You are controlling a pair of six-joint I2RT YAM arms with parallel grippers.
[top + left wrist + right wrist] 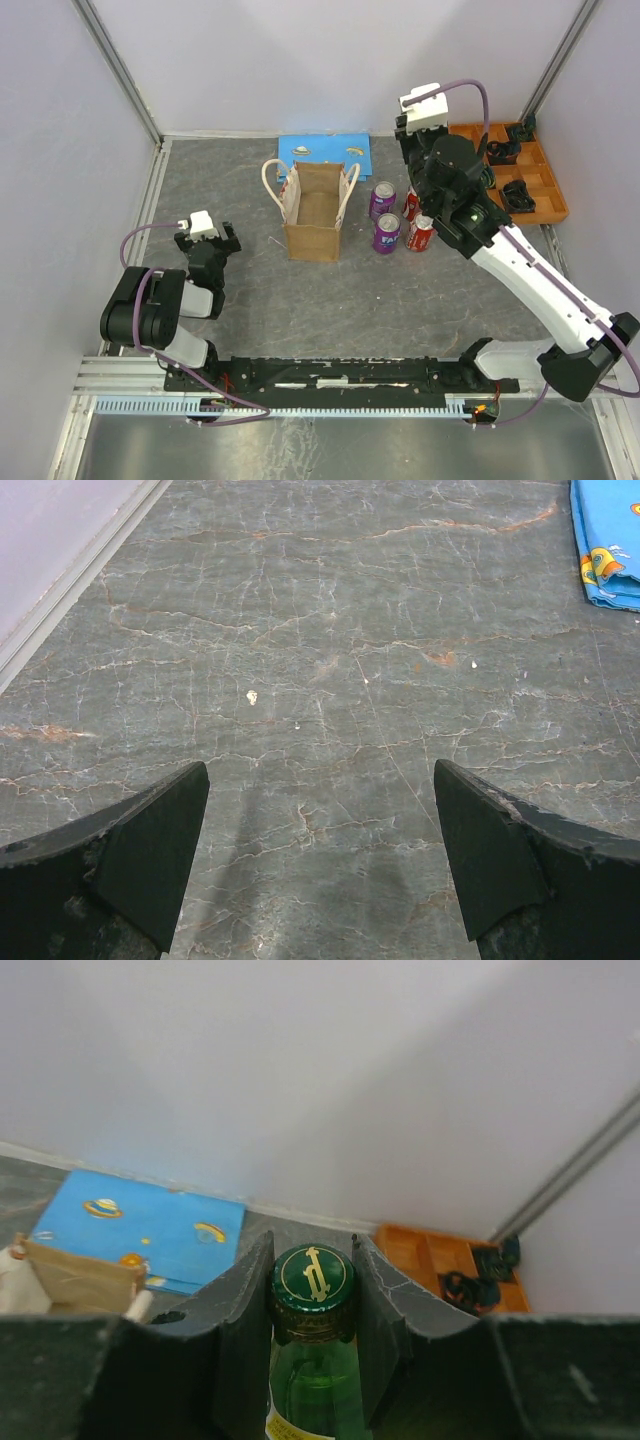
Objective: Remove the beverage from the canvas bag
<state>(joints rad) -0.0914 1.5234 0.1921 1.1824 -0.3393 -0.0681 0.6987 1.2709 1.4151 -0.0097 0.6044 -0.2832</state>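
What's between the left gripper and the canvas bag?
Only bare table between left gripper and canvas bag; the top external view shows it.

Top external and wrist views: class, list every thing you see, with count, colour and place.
tan boxy canvas bag with cream rope handles: one, tan, upright, centre.
flat blue board: one, blue, behind the bag.
purple drink cans: two, purple, right of the bag.
red drink cans: two, red, beside the purple ones.
green glass bottle: one, green, in the right claw.
orange compartment tray: one, orange, far right corner.
left claw: one, black, open, empty.
right claw: one, black, shut on bottle.
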